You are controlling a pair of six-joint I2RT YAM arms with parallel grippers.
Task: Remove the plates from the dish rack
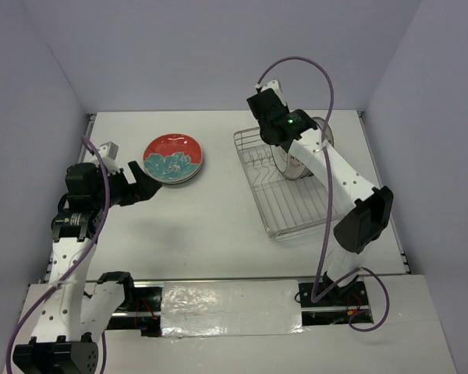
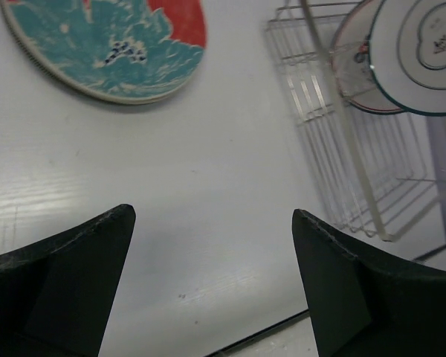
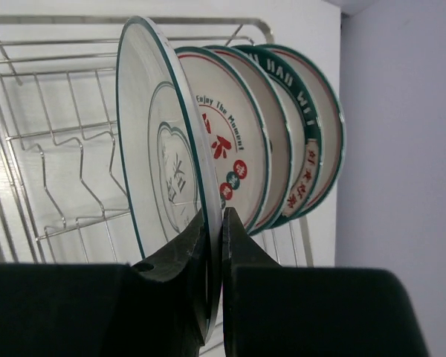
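Observation:
The wire dish rack [image 1: 285, 212] stands at the right of the table with several white, dark-rimmed plates [image 3: 247, 141] upright at its far end. My right gripper [image 3: 221, 216] is shut on the upper rim of the frontmost white plate [image 3: 160, 134], one finger on each face. A stack of red plates with a teal flower [image 1: 172, 157] lies flat on the table to the left of the rack. My left gripper [image 1: 144, 183] hovers open just in front of that stack, with nothing between its fingers [image 2: 74, 260]. The red plates [image 2: 111, 44] and the rack [image 2: 357, 186] both show in the left wrist view.
Walls enclose the table on the left, back and right. The right wall runs close to the rack's far end [image 3: 401, 149]. The rack's near half holds only bare prongs [image 3: 52, 149]. A taped strip [image 1: 230, 308] lies along the near edge between the arm bases.

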